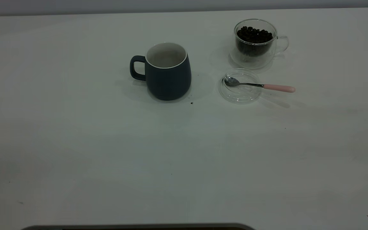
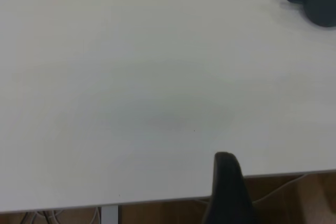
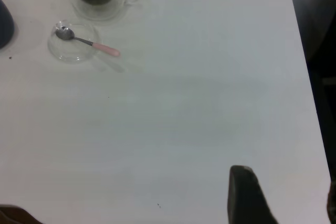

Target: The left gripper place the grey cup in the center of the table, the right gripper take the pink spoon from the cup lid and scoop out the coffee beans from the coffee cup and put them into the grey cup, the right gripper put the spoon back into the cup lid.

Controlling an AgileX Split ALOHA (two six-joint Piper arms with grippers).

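Grey cup (image 1: 168, 72) stands upright on the bench (image 1: 107, 153), upper centre of the exterior frame, handle pointing frame-left, off-white inside w/ nothing I can make out in it. A few dark specks on the bench just by its base, lower right.

Coffee cup (image 1: 255, 43) sits upper right of the frame, well filled w/ coffee beans (image 1: 254, 35), its clear handle toward frame-right. Just below it in the frame is the cup lid (image 1: 241, 85), flat on the bench, apart from the coffee cup. Pink spoon (image 1: 260, 85) lies across it: metal bowl resting inside the lid near its left rim, neck crossing the right rim, pink handle sticking out frame-right above the bench.

Neither of my arms shows in the exterior view. In my left wrist view only one dark fingertip (image 2: 228, 190) of my left end effector shows at the bench edge, grey cup far off at upper right; can't tell if it's apart or together. In my right wrist view two dark fingertips (image 3: 247, 195) of my right end effector, lower right, holding nothing I can see; they're apart. Lid, spoon and coffee cup sit far off, upper left there.
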